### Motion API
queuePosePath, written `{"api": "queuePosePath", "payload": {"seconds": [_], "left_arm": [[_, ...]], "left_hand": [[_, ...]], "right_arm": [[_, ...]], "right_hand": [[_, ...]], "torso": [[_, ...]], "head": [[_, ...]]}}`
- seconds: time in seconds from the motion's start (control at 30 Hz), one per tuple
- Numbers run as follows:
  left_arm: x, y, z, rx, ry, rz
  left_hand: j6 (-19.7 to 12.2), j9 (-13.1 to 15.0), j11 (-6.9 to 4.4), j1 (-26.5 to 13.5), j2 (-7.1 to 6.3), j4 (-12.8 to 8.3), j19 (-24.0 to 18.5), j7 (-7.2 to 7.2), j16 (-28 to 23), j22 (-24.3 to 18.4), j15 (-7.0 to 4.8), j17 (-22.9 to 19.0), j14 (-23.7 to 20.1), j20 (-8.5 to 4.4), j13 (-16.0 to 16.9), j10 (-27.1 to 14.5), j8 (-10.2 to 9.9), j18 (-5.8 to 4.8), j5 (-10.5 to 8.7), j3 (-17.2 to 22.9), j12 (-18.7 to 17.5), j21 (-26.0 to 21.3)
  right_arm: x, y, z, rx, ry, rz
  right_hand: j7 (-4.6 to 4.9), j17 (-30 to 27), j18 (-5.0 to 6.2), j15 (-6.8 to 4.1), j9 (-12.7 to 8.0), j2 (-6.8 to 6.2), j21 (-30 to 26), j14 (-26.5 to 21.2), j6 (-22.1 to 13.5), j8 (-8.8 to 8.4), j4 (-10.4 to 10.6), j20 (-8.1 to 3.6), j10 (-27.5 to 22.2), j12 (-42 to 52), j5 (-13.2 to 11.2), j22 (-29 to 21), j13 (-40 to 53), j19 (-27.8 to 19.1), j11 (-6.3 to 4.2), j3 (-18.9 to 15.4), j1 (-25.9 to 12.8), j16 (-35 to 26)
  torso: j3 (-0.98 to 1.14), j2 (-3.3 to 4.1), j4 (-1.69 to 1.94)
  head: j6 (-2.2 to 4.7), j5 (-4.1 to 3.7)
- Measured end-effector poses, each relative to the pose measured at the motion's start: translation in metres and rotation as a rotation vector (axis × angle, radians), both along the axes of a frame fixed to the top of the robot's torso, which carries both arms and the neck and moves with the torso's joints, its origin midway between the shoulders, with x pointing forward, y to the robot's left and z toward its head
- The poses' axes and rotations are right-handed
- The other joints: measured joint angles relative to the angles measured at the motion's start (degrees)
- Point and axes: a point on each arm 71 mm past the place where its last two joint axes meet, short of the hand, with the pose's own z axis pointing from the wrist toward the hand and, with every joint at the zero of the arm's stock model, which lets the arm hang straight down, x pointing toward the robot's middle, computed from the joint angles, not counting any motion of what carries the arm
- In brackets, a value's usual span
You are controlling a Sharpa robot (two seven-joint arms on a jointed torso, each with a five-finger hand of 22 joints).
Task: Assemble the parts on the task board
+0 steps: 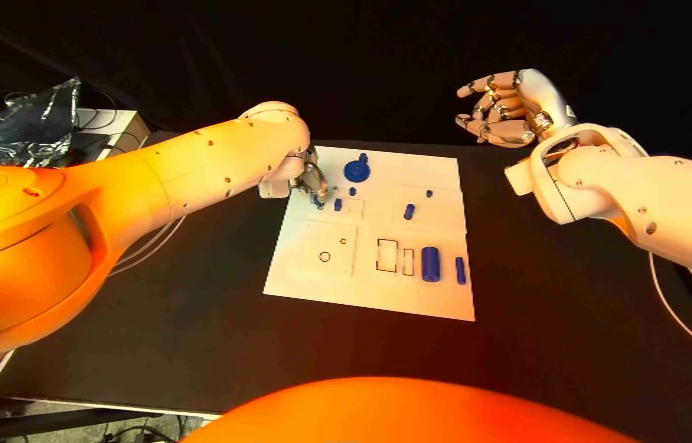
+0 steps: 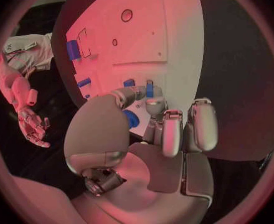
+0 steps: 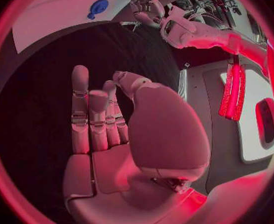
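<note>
Task board (image 1: 310,273) carries blue parts (image 1: 430,263); left hand (image 1: 307,178) pinches one, right hand (image 1: 505,108) empty, fingers loosely apart.

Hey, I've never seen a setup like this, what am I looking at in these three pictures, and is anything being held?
This is a two-armed robot at a black table. One picture looks down from its head; the two round ones come from cameras behind each wrist. On the table lies a white task board with small blue parts, such as a round blue piece and a blue cylinder. The left hand is down on the board, its fingers at a small blue peg; whether they grip it is unclear. The right hand is raised beside the board, holding nothing.
</note>
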Motion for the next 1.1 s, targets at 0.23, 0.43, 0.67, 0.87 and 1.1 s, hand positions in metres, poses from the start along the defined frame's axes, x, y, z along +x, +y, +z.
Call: {"api": "queuePosePath", "payload": {"seconds": [0.23, 0.43, 0.67, 0.87, 1.1], "left_arm": [[-0.0008, 0.0003, -0.0020, 0.000, 0.000, 0.000], [-0.0018, 0.0000, -0.0041, -0.003, 0.002, -0.002], [-0.0025, -0.0002, -0.0052, -0.005, 0.000, -0.006], [-0.0035, -0.0009, -0.0058, -0.004, 0.000, -0.011], [-0.0037, -0.0007, -0.0059, -0.004, -0.001, -0.014]], "left_hand": [[0.00, 0.00, 0.00, 0.01, 0.01, 0.00, 0.00, 0.00, 0.00, 0.00, 0.01, 0.00, -0.01, 0.00, 0.00, 0.00, -0.06, 0.00, 0.00, 0.00, 0.00, 0.00], [0.08, 0.00, 0.00, 0.01, 0.01, 0.00, 0.00, -0.08, 0.00, 0.00, 0.01, 0.00, -0.01, 0.00, -0.10, 0.01, -0.07, 0.00, -0.01, 0.00, 0.00, 0.00], [0.19, 0.87, -0.08, 0.02, 0.02, -0.01, 0.00, -0.19, 0.00, -0.01, 0.01, 0.00, -0.01, 0.00, -0.10, 0.12, -0.22, 0.00, -0.01, -0.01, 0.00, 0.00], [0.20, 1.63, 0.00, 0.02, 0.03, -0.01, 0.00, -0.20, 0.00, -0.01, 0.01, 0.00, -0.01, 0.00, -0.09, 0.20, -0.02, 0.00, -0.04, -0.01, 0.00, 0.00], [0.20, 1.63, 0.00, 0.03, 0.03, -0.01, 0.00, -0.20, 0.00, -0.01, 0.02, 0.00, -0.01, 0.00, -0.09, 0.20, 0.00, 0.00, 0.22, -0.01, -0.01, 0.00]], "right_arm": [[0.0001, 0.0008, 0.0000, 0.002, 0.000, 0.002], [0.0001, 0.0009, 0.0000, 0.003, 0.000, 0.002], [0.0001, 0.0010, 0.0000, 0.003, 0.000, 0.003], [0.0002, 0.0009, 0.0001, 0.003, 0.000, 0.002], [0.0003, 0.0008, 0.0001, 0.004, -0.001, 0.002]], "right_hand": [[0.00, 0.00, 0.00, 0.00, 0.00, 0.00, 0.00, 0.00, 0.00, 0.00, 0.00, 0.00, -0.16, 0.00, 0.00, 0.00, 0.00, 0.00, -0.16, 0.00, 0.00, 0.00], [0.00, -0.17, 0.00, 0.00, -0.01, 0.00, 0.00, 0.00, 0.00, 0.00, 0.00, 0.00, -0.20, 0.00, 0.00, -0.05, -0.11, 0.00, -0.20, 0.00, 0.00, -0.34], [-0.01, -0.17, 0.00, 0.00, -0.01, 0.00, 0.01, 0.00, -0.01, 0.00, 0.00, 0.00, -0.20, 0.00, 0.00, -0.05, -0.11, 0.00, -0.21, 0.00, 0.00, -0.34], [-0.02, -0.17, 0.00, 0.00, 0.04, 0.00, 0.03, 0.01, -0.02, 0.00, 0.00, 0.00, -0.29, 0.00, 0.00, -0.05, -0.11, 0.00, -0.29, 0.00, 0.00, -0.34], [-0.10, -0.16, 0.00, 0.00, 0.03, 0.00, 0.03, 0.01, -0.10, 0.00, 0.00, 0.00, -0.30, 0.00, 0.00, -0.05, -0.10, 0.00, -0.30, 0.00, 0.00, -0.34]], "torso": [[-0.01, 0.00, 0.04], [-0.01, 0.00, 0.03], [0.03, 0.01, -0.03], [0.07, 0.03, -0.03], [0.06, 0.03, 0.01]], "head": [[-0.08, 0.09], [-0.16, 0.13], [-0.21, 0.11], [-0.31, 0.09], [-0.37, 0.11]]}}
